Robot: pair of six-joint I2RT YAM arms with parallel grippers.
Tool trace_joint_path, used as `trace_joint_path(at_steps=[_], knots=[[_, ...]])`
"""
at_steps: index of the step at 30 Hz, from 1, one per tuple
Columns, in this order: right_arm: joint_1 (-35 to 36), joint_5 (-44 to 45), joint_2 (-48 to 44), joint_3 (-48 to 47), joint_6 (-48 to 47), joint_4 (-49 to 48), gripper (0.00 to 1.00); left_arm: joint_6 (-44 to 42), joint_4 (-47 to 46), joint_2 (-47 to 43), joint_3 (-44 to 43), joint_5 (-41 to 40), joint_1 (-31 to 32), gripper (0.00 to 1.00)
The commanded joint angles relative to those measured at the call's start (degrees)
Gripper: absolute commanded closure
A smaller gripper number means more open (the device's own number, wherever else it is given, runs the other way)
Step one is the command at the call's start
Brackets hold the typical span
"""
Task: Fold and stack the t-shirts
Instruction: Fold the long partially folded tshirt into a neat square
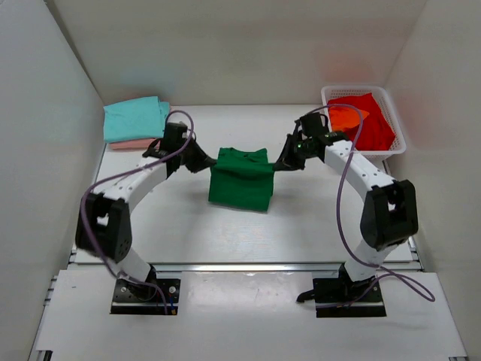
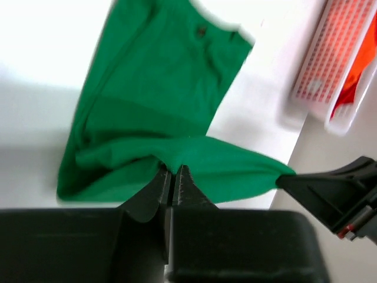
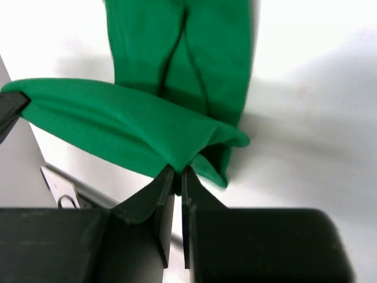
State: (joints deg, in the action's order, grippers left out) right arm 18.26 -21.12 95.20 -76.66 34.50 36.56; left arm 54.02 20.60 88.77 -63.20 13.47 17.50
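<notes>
Above the table, left gripper and right gripper are pinching opposite ends of one edge of the soft, sagging green t-shirt.

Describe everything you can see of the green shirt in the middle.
The green shirt is soft, plain, dark green cloth, partly folded. Its near edge is lifted and pulled taut between the left claw and the right claw, each shut on one end. The rest drapes down in loose folds and lies on the white table, between the two arms. Nothing else touches it.
</notes>
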Motion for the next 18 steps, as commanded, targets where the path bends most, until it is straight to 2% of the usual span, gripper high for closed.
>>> trace_joint_path(at_steps=[1,2,3,4,5,6,7,8,9,10,11,12,14,15,16,17,18], knots=[[-4.6,-1.9,7.6,-7.7,-2.4,-4.6,0.93,-1.8,-3.5,8.2,-8.5,-2.4,-2.8,0.82],[-5.2,-2.7,11.0,-10.8,-2.2,-6.1,0.76,-1.1,-6.7,11.5,-9.0,-0.7,-4.0,0.85],[-5.9,-2.1,12.5,-12.3,-2.9,-7.2,0.67,-0.2,-9.6,14.6,-9.4,0.7,-4.7,0.85],[-6.3,-1.3,14.6,-14.2,-3.3,-9.9,0.59,1.5,-16.1,16.3,-8.8,3.4,-6.1,0.80],[-6.7,-0.3,15.6,-15.5,-3.5,-10.8,0.58,2.7,-24.6,16.6,-7.0,5.6,-7.7,0.63],[-6.8,1.0,15.6,-16.1,-3.4,-12.8,0.58,4.8,-28.4,17.6,-6.4,6.8,-8.2,0.56],[-7.1,1.3,16.1,-16.8,-4.0,-14.0,0.55,5.8,-31.6,17.8,-6.3,8.1,-9.1,0.54],[-7.5,1.5,16.3,-18.3,-4.5,-13.9,0.54,5.4,-32.8,18.2,-6.3,9.1,-10.0,0.62],[-7.3,2.0,16.3,-18.8,-4.5,-13.0,0.53,3.5,-31.9,17.9,-6.6,9.3,-9.9,0.63],[-7.4,1.7,16.2,-19.1,-5.4,-13.3,0.53,1.2,-31.8,16.7,-6.2,9.3,-9.9,0.60],[-7.1,1.4,16.2,-18.5,-5.8,-13.2,0.51,0.0,-31.9,16.3,-5.2,9.5,-9.8,0.49],[-6.8,1.5,15.6,-17.2,-6.4,-13.4,0.50,-0.9,-32.4,15.0,-3.4,9.8,-9.8,0.42],[-5.3,1.4,15.4,-15.0,-6.9,-13.8,0.50,-0.4,-34.9,13.5,0.1,11.0,-10.4,0.49],[-5.0,1.9,14.6,-14.0,-7.5,-13.4,0.50,-1.1,-34.7,12.8,1.7,11.5,-10.7,0.48],[-4.3,1.9,14.4,-13.3,-7.5,-13.3,0.50,-2.7,-33.7,12.3,2.3,11.7,-10.6,0.45],[-3.5,2.2,13.6,-11.9,-7.4,-13.1,0.50,-5.0,-31.2,11.8,3.3,11.0,-10.9,0.35],[-3.8,2.6,13.0,-10.6,-7.3,-13.2,0.50,-6.5,-29.1,11.7,3.4,10.2,-10.9,0.33]])
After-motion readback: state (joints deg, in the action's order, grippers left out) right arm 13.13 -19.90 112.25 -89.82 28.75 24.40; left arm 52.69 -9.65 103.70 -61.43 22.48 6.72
